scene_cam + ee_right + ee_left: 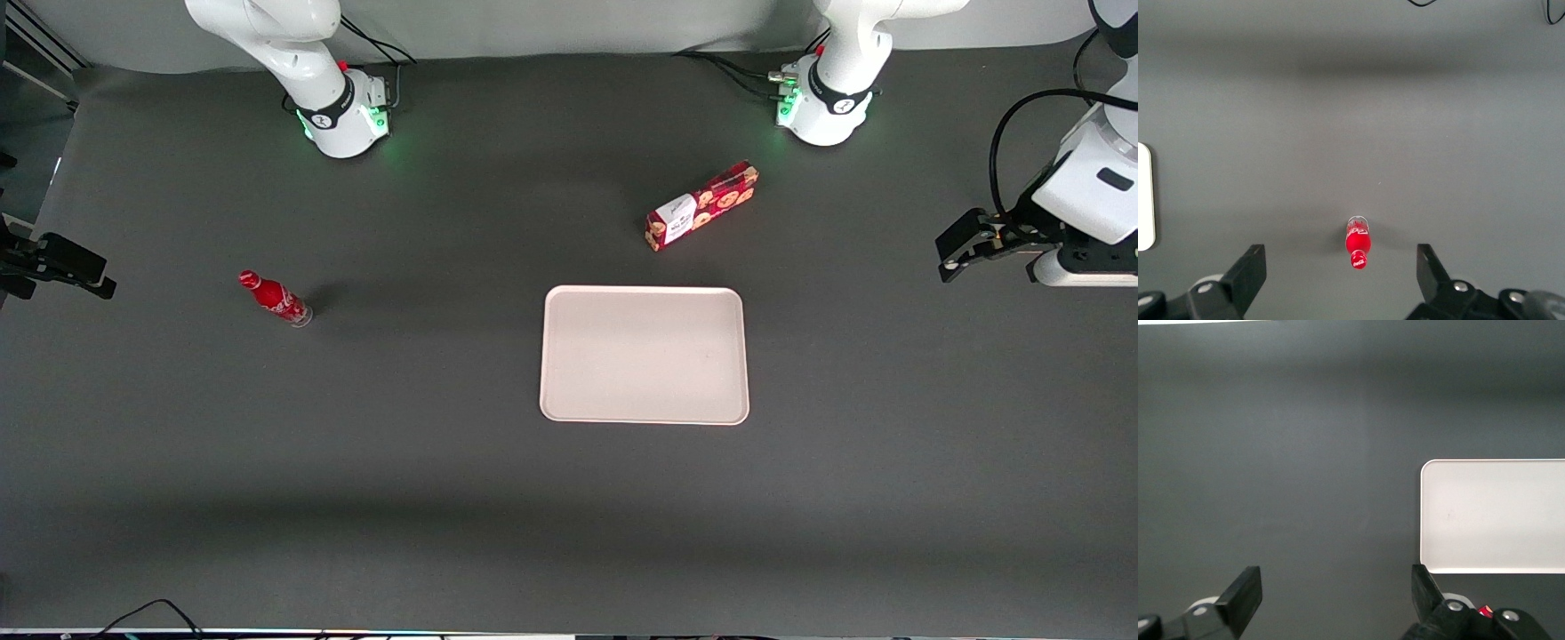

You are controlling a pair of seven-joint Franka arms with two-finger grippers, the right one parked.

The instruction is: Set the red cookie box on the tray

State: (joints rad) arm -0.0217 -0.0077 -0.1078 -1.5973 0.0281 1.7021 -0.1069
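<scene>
The red cookie box (702, 206) lies flat on the dark table, farther from the front camera than the tray and close to the working arm's base. Its white label patch is at the end nearer the tray. The pale cream-pink tray (645, 356) lies flat with nothing on it; it also shows in the left wrist view (1491, 517). My left gripper (948, 253) hangs above the table toward the working arm's end, well apart from the box and tray. In the left wrist view the gripper (1335, 577) is open and holds nothing, with bare table between its fingers.
A small red bottle (276, 300) stands toward the parked arm's end of the table, also in the right wrist view (1358, 243). The two arm bases (822, 107) stand along the table edge farthest from the front camera. Cables lie near them.
</scene>
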